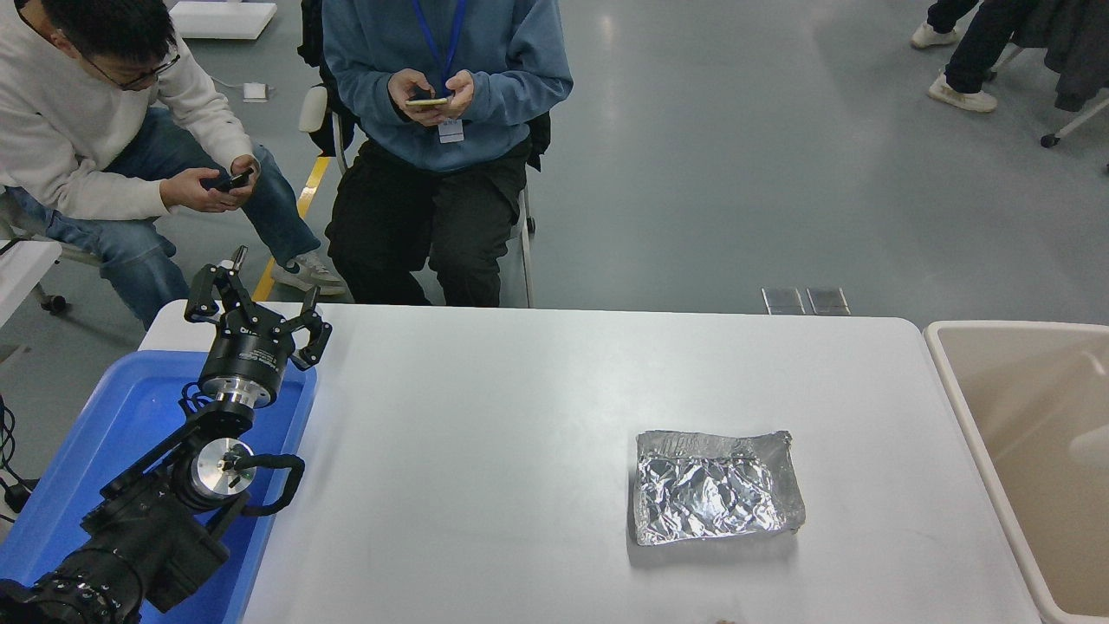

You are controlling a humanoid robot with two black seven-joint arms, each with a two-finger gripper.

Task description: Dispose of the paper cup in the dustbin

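Observation:
The dustbin (970, 407) is a large beige bin standing against the table's right end, cut off by the picture's right edge. Inside it, at the right edge, lies a pale whitish rounded shape (1093, 446). It may be the paper cup, but I cannot tell for sure. No paper cup shows on the table. My left gripper (256, 303) is open and empty, parked above the far end of a blue tray at the lower left. My right arm and gripper are out of view.
A crinkled silver foil tray (715, 487) lies on the white table (485, 416), right of centre. The blue plastic tray (113, 433) sits at the table's left end under my left arm. Two seated people (442, 130) hold phones at the far side.

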